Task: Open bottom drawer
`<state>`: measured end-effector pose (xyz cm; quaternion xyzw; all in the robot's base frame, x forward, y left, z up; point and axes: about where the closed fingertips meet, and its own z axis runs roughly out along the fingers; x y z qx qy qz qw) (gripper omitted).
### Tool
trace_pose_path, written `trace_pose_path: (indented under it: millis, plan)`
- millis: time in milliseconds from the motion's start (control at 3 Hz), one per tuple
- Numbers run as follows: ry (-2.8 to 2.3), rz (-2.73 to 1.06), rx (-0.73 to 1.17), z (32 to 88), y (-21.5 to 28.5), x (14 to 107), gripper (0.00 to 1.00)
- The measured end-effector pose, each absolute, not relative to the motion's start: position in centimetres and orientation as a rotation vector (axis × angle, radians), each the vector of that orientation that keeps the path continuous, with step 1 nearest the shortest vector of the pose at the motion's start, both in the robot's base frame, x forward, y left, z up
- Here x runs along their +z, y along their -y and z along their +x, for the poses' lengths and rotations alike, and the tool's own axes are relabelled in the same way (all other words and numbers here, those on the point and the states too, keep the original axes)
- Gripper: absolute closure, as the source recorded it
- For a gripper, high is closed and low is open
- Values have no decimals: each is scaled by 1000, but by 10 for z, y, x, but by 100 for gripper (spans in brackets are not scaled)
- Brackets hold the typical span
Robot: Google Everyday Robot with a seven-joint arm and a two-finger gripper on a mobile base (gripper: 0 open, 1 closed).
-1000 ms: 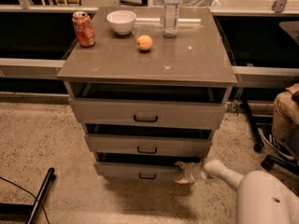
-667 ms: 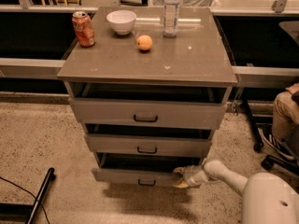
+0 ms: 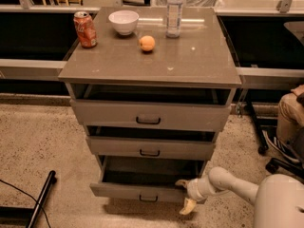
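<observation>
At near right, gripper (image 3: 185, 195) straddles the bottom drawer (image 3: 118, 192) front's right end (drawer partly out), fingers spreading open.

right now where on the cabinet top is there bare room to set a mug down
The front half of the cabinet top, forward of the orange, is bare. The back edge is crowded: can, bowl, bottle. The gripper is at the bottom drawer front's right end.

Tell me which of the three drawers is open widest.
The bottom drawer, slimmest front: most grey inside shows. The gripper is at its right end.
</observation>
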<state>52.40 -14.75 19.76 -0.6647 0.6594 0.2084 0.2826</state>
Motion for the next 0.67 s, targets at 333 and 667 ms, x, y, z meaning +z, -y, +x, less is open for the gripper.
trace_pose_path:
  millis: [333, 667]
  plan:
    - [-1763, -1789, 584, 513, 141, 196, 0]
    - [-1763, -1789, 584, 513, 141, 196, 0]
